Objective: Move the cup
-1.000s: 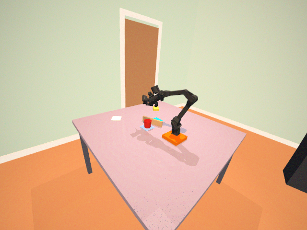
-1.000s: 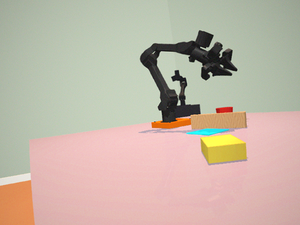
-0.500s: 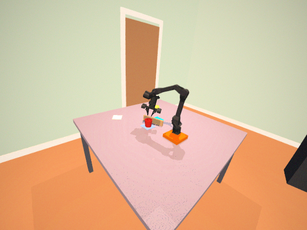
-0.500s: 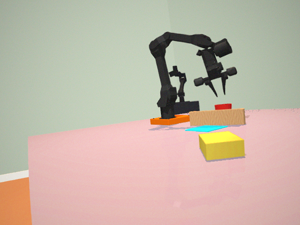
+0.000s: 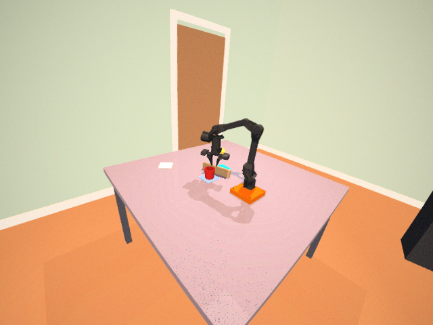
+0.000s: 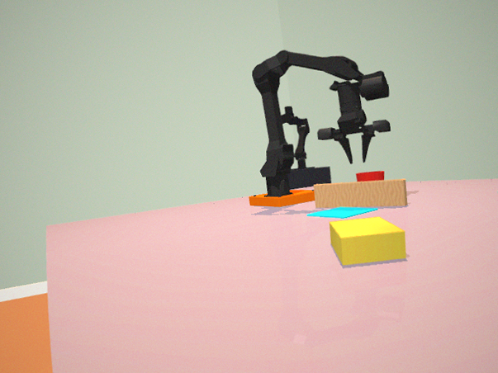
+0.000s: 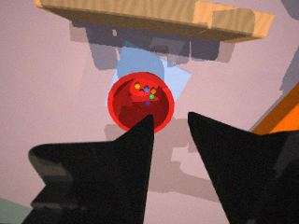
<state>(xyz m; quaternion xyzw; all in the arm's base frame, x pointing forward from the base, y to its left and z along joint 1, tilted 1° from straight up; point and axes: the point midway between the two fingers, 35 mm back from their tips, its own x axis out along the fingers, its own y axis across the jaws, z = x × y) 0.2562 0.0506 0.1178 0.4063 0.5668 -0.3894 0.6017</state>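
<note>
The pincer (image 6: 356, 160) hangs above the cup (image 7: 140, 101), fingers partly apart and gripping nothing. The cup stands upright on its pale pad (image 7: 177, 78), beside the wooden block (image 6: 359, 192), marbles (image 7: 146, 91) inside.
</note>
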